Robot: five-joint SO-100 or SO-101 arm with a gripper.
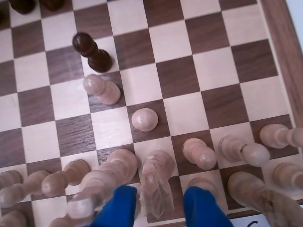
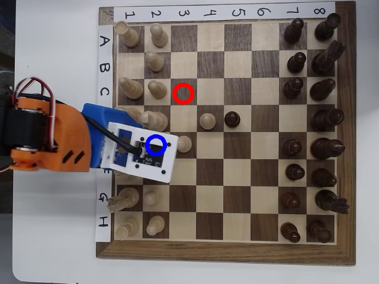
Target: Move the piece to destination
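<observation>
Wrist view: blue gripper [image 1: 161, 208] spread wide, pale knight [image 1: 156, 187] standing between its fingertips — untouched by either, pale pawns around it, one pawn [image 1: 144, 119] ahead, overhead view: arm [image 2: 53, 139] covered the knight, blue ring [image 2: 156, 145] drawn over the wrist — red ring [image 2: 183, 93] on a dark square.

A plain white table [image 2: 59, 248] is showing around the chessboard in the overhead view, its surface lying smooth and evenly lit, with soft shadows falling around the wooden board frame [image 2: 225, 253]. Along the far left edge a dark strip [image 2: 5, 59] is showing, possibly floor beyond the table, though it is too dim to tell.
</observation>
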